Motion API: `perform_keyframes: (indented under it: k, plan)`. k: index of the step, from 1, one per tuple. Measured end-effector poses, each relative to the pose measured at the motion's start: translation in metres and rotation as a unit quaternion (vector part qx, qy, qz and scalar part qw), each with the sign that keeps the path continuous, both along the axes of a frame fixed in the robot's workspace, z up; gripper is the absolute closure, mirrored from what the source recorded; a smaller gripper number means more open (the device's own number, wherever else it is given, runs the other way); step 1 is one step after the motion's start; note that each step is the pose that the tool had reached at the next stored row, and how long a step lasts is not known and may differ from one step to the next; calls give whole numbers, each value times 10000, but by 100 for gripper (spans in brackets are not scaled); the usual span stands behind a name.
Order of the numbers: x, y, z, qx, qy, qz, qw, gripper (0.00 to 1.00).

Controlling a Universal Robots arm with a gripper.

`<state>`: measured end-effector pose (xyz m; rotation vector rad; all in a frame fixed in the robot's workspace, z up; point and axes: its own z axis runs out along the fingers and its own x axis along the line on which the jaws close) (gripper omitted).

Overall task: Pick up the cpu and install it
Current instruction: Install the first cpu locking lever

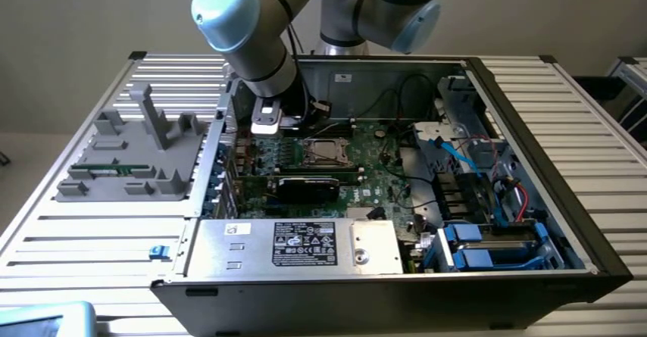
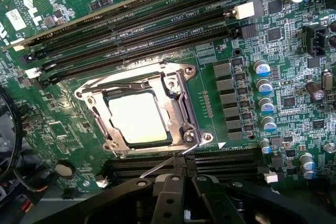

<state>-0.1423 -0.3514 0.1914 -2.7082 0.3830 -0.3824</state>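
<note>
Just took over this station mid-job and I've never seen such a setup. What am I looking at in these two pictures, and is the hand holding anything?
The exterior view comes from a camera off the machine. In it a grey jointed robot arm reaches into an open computer case on a slatted table. A grey parts tray sits on that view's left. The wrist view comes from a camera on the arm, looking past its hand at the green motherboard. The cpu, a silver square, lies inside the socket's metal frame. The hand is shut, with nothing visible between its fingers.
</note>
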Motion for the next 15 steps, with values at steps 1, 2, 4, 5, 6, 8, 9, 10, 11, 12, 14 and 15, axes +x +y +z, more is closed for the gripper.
perform_keyframes:
  k: [1,2,4,5,6,8,9,10,11,12,14,15]
  plan:
    - [1,1,-1,2,0,-9,10000,89]
    - [1,3,-2,3,-1,-21,10000,89]
    - [0,7,-4,5,0,-48,10000,89]
    - [0,8,-5,7,0,-61,10000,89]
    - [0,8,-5,10,1,-71,10000,89]
    - [0,9,-6,19,0,-91,10000,89]
    - [0,9,-6,27,0,-98,9999,89]
    - [-1,9,-6,34,0,-103,9999,89]
    - [-2,9,-6,42,0,-107,9999,89]
    - [-3,9,-6,52,0,-111,9999,89]
    - [-3,10,-7,64,0,-120,9999,89]
    - [-3,10,-8,67,0,-127,9999,89]
